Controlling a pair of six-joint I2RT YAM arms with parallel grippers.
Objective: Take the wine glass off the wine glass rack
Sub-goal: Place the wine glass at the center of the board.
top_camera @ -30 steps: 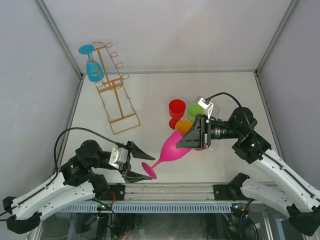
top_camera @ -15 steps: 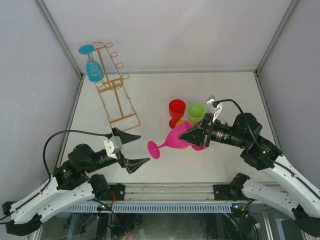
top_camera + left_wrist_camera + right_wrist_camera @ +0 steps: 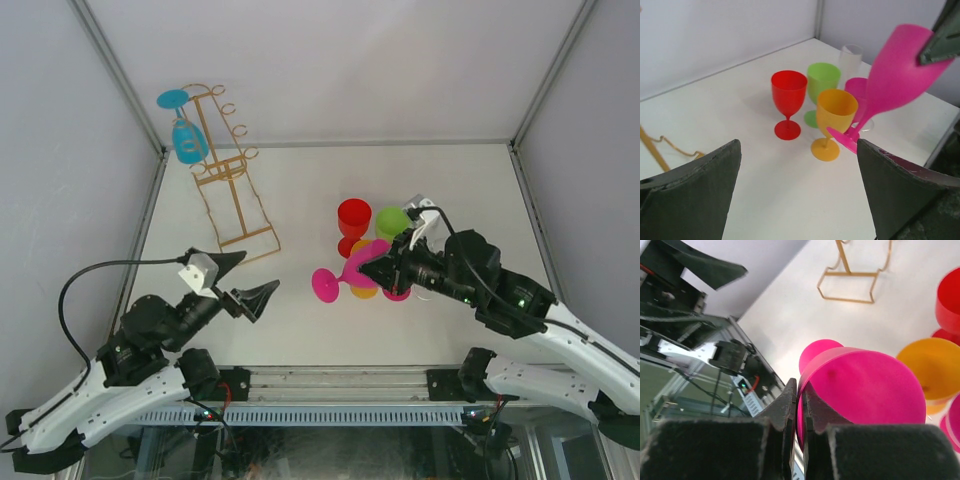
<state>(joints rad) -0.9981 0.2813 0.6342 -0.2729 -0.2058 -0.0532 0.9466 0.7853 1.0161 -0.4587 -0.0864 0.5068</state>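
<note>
The gold wire wine glass rack [image 3: 226,192] stands at the back left, with a blue wine glass [image 3: 185,138] hanging on its left side. My right gripper [image 3: 388,270] is shut on the rim of a pink wine glass [image 3: 345,275]. It holds the glass tilted over the table, foot pointing left, beside the cluster of glasses. In the right wrist view the fingers [image 3: 790,407] pinch the pink bowl's [image 3: 865,385] wall. My left gripper [image 3: 246,280] is open and empty at the front left. In its wrist view [image 3: 797,200] it faces the held pink glass [image 3: 895,70].
Red [image 3: 353,218], green [image 3: 392,221] and orange [image 3: 364,258] wine glasses stand mid-table with a clear glass [image 3: 851,56] and a second pink one [image 3: 857,89]. The rack's base frame [image 3: 847,285] shows in the right wrist view. Enclosure walls bound the table.
My right gripper has swung the pink glass down and back toward the cluster, its foot moving away from the front edge. My left arm has drawn back to the left, away from the foot.
</note>
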